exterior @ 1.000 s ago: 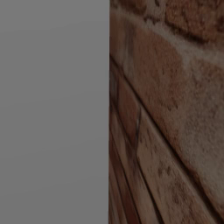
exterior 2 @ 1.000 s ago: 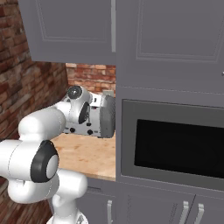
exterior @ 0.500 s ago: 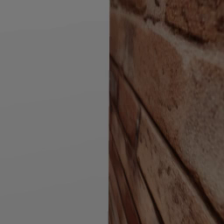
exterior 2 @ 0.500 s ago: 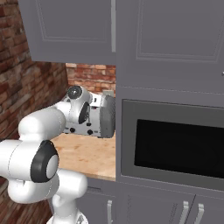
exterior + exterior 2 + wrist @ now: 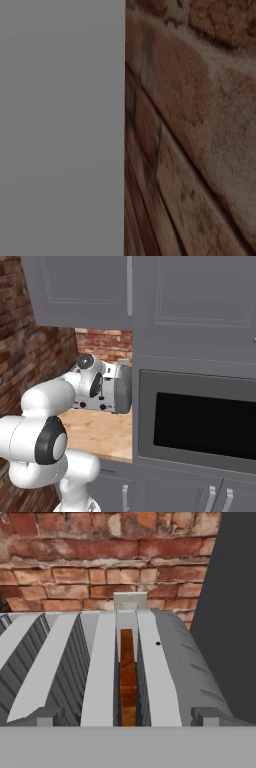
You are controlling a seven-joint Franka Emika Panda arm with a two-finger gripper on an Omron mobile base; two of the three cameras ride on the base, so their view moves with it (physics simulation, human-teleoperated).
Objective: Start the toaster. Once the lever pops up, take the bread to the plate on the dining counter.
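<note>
Behind toaster (image 5: 165, 667) holding bread (image 5: 128, 677), brick wall (image 5: 75, 562), grey cabinet side (image 5: 235, 602).

I see the toaster (image 5: 125, 667) boxed in tight: brick wall (image 5: 100, 567) right behind it, a grey cabinet side (image 5: 235, 612) close on 1 flank. From the right base view, the upper cabinet (image 5: 85, 291) hangs low overhead and the oven front (image 5: 200, 421) walls off one side. Open counter (image 5: 100, 433) in front gives the approach.
</note>
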